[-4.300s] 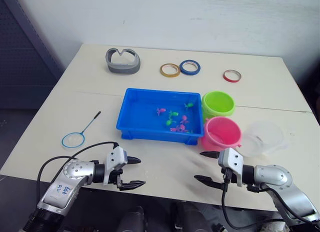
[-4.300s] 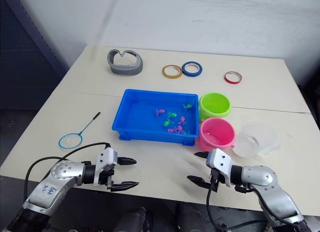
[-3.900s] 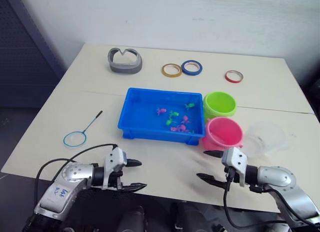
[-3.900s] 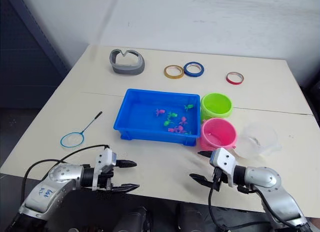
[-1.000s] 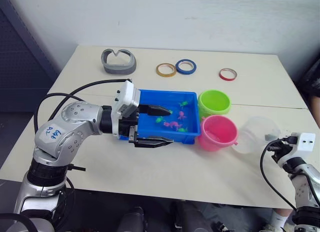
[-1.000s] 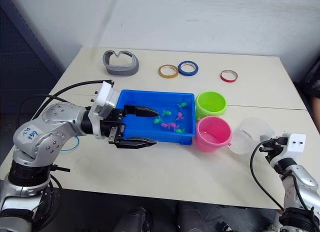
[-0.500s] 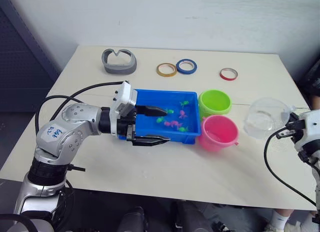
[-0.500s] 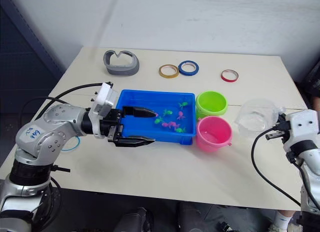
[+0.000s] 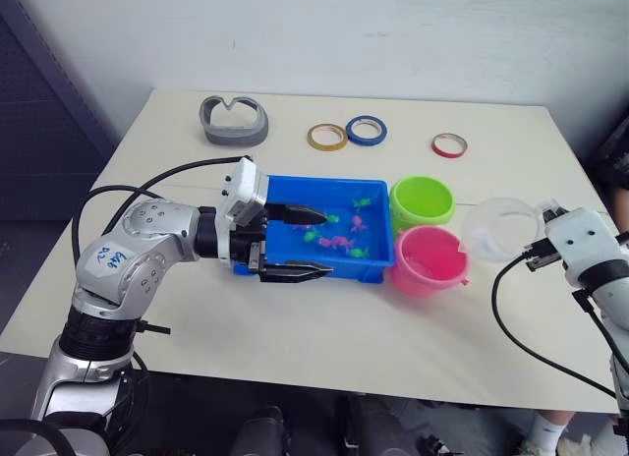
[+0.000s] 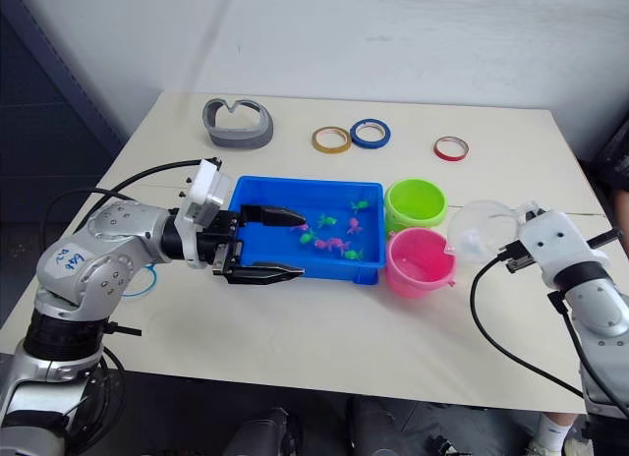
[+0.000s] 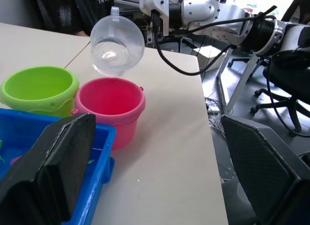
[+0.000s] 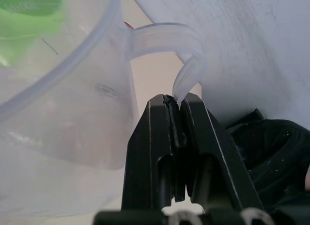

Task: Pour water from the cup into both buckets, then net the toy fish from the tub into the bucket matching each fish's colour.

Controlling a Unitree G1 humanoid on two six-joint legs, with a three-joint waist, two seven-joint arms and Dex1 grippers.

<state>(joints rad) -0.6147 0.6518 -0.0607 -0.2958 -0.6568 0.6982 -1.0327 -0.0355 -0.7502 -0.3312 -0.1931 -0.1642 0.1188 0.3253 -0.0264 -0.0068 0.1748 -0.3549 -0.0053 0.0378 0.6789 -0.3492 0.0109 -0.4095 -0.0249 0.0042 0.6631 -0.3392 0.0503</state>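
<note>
The right gripper [image 12: 177, 106] is sitting at the right edge of the head frames, its two black fingers pinched tight on the thin handle of the clear cup [image 9: 501, 227]. The cup is hanging in the air, tilted, just right of the pink bucket [image 9: 429, 260] and lower right of the green bucket [image 9: 423, 201]. Both buckets are standing side by side at the centre right, touching the right end of the blue tub [image 9: 319, 230], which is lying mid-frame with small green and pink toy fish [image 9: 339, 242] gathered toward its right half.

The left gripper [image 9: 313, 242] is hovering over the tub's near left rim at the centre of the frame, fingers spread wide and gripping nothing. A sliver of the net [image 10: 147, 279] is peeking out behind the left arm, at the left of the right eye frame, on the table [image 9: 324, 348]
</note>
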